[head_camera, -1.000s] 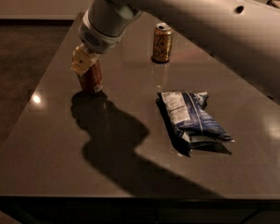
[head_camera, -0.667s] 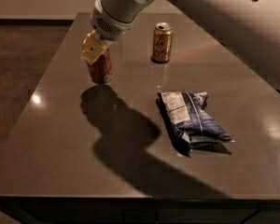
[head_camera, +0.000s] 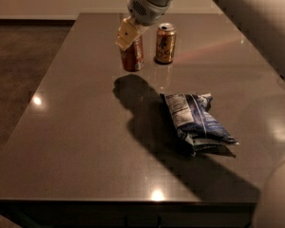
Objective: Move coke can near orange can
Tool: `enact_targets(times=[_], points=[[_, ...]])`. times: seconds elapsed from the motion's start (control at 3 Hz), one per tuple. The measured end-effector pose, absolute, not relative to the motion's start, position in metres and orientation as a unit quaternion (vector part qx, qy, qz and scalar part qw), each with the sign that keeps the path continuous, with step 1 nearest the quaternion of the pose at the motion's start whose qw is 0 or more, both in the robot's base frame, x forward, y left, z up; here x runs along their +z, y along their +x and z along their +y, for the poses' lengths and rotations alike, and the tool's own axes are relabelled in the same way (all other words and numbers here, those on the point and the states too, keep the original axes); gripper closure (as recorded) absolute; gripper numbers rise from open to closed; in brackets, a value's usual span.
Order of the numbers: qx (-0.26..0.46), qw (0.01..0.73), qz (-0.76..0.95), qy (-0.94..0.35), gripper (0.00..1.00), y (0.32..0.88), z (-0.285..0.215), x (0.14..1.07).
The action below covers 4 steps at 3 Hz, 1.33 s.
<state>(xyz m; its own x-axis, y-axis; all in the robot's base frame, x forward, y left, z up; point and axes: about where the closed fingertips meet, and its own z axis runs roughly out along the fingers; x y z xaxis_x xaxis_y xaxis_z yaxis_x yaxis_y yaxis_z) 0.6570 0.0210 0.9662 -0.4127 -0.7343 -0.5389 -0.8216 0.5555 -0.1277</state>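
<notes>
Dark polished table point(head_camera: 85, 141), filling nearly the whole view. Pale robot arm point(head_camera: 154, 1) extending down from the top edge, above and just left of the orange can point(head_camera: 165, 43). Blue and white chip bag point(head_camera: 197, 122), lying flat well in front of the orange can and a little to its right. Orange can upright, golden with dark script, toward the far side of the table. Coke can point(head_camera: 133, 57), red, just left of the orange can and in front of it, with only a narrow gap between the two. Gripper point(head_camera: 129, 38) at the coke can's upper part, tan fingers point(head_camera: 125, 33) clamped on it, seen on the side away from the orange can. Cannot tell whether the coke can's base rests on the table or hangs slightly above it.

Probably close to done, with setting down and letting go left to do. Risks, as a judgement:

- Bumps or tips the orange can if carried any further right, given so little room.
- Drops and topples if let go while off the surface or leaning.
- Gets dragged over, possibly into the orange can, if pulled away from before the fingers part fully.
- Little danger to the chip bag, well clear in front of the orange can.
</notes>
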Motion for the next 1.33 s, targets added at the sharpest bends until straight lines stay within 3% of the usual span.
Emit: enact_targets(times=[0.67, 1.0, 1.33], points=[[0.061, 0.265, 0.876, -0.398, 1.0, 0.687, -0.061, 0.944], [0.058, 0.272, 0.884, -0.374, 0.92, 0.691, -0.09, 0.942], [0.06, 0.286, 0.888, -0.356, 0.67, 0.691, -0.111, 0.939]])
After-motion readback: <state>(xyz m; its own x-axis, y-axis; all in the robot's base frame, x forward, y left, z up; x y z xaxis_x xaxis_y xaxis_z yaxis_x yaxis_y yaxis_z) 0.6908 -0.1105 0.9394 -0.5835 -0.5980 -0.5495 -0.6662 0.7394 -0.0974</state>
